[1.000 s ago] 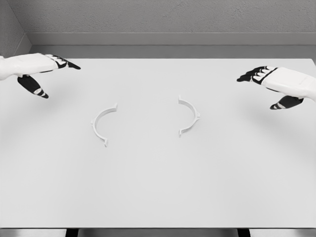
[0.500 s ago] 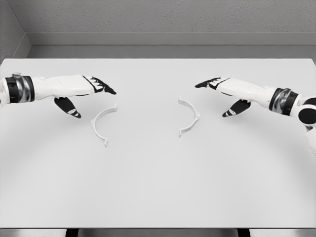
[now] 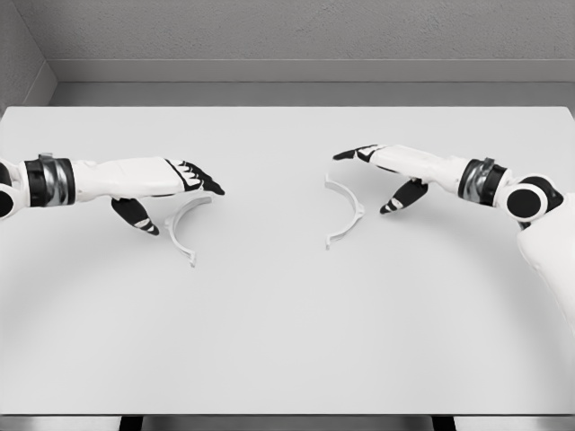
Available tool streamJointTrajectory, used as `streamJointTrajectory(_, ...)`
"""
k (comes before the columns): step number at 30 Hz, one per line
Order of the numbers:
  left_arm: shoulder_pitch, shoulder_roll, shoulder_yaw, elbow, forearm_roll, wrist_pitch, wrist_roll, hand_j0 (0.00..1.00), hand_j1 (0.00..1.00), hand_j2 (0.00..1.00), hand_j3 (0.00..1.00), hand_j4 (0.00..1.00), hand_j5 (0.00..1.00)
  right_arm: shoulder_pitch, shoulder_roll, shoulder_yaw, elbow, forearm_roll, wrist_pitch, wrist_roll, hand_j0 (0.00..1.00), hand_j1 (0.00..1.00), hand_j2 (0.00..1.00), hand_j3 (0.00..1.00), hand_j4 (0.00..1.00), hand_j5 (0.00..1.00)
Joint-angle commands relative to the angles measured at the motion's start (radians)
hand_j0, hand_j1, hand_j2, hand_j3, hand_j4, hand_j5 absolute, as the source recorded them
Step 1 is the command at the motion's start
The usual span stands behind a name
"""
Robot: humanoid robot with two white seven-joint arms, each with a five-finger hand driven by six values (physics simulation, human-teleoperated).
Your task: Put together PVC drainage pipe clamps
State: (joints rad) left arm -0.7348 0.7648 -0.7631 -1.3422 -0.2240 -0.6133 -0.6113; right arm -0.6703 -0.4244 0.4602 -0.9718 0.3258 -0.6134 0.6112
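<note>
On the wide white table (image 3: 287, 341) our left hand (image 3: 171, 180) and right hand (image 3: 386, 166) hover, fingers spread and empty. We judge reaching underway: next grasp the white plastic half-ring clamp at nine o'clock (image 3: 184, 224) and its twin at three o'clock (image 3: 346, 211).

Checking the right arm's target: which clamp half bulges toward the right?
The right-side clamp half, below the right hand; the left-side clamp half bulges leftward.

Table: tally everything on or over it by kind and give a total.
Clamp halves: 2, the left clamp half and the right clamp half, apart on the table.
Hands: 2, the left hand and the right hand, both open.
Total: 4.
</note>
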Motion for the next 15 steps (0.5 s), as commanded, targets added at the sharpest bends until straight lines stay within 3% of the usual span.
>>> streamJointTrajectory(1, 0.0, -0.005, 0.001, 0.031, 0.003, 0.002, 0.0, 1.0, 1.0, 1.0, 1.0, 1.0, 1.0, 0.0, 0.009, 0.0, 0.019, 0.002, 0.003, 0.0, 1.0, 1.0, 1.0, 1.0, 1.0, 1.0)
streamJointTrajectory(15, 0.0, -0.071, -0.015, 0.084, -0.011, 0.002, 0.0, 1.0, 1.0, 1.0, 1.0, 1.0, 1.0, -0.014, 0.03, 0.0, 0.041, 0.022, 0.003, 0.0, 1.0, 1.0, 1.0, 1.0, 1.0, 1.0)
